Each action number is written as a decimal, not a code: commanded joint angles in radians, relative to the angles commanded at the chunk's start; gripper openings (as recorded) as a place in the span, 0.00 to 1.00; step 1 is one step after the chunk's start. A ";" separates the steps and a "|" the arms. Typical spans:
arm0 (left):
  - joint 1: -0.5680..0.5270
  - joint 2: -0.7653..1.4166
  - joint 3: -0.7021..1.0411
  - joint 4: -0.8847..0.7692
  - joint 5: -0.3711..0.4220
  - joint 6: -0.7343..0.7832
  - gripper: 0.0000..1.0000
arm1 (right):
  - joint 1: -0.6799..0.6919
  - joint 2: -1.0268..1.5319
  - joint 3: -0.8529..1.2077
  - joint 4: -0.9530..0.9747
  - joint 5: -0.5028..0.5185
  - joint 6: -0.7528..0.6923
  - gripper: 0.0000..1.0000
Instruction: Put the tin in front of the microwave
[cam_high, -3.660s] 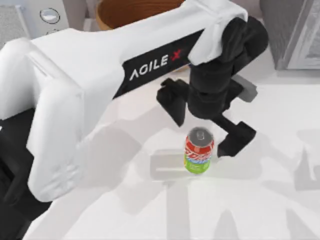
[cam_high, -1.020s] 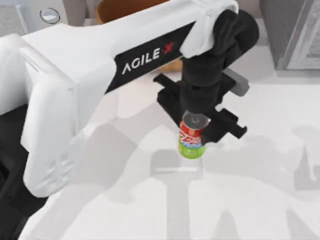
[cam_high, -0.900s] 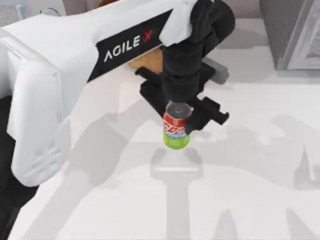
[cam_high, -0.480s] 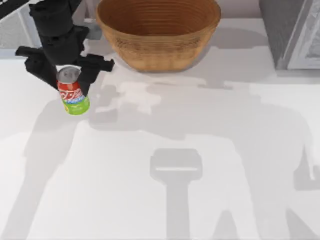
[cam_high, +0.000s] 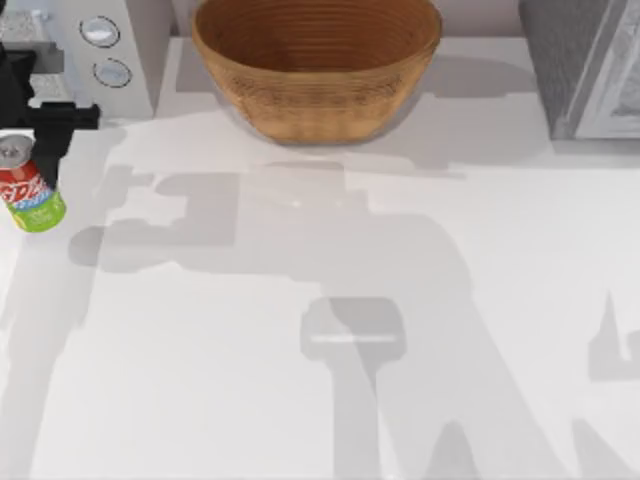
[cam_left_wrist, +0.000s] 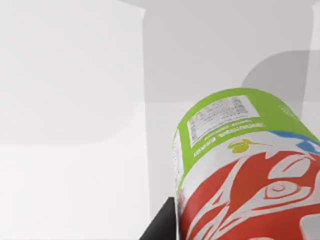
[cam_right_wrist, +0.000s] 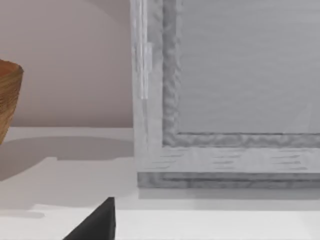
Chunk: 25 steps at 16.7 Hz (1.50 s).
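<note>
Left gripper (cam_high: 22, 150) at table's far-left edge, fingers pinching small red, blue and lime-green drink tin (cam_high: 30, 186), just in front of pale grey-white boxy microwave (cam_high: 100, 50) with silver dials; woven brown basket (cam_high: 316, 62) behind centre.

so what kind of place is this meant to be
Most likely a rendered kitchen worktop. A pale grey-white microwave with two round silver dials stands at the back left of the white table, next to a woven brown basket, and the left gripper holds a small red, blue and lime-green drink tin.
</note>
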 joint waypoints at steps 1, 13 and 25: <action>0.000 0.000 0.000 0.000 0.000 0.000 0.00 | 0.000 0.000 0.000 0.000 0.000 0.000 1.00; 0.000 0.003 -0.028 0.030 0.000 0.000 0.08 | 0.000 0.000 0.000 0.000 0.000 0.000 1.00; 0.000 0.003 -0.028 0.030 0.000 0.000 0.98 | 0.000 0.000 0.000 0.000 0.000 0.000 1.00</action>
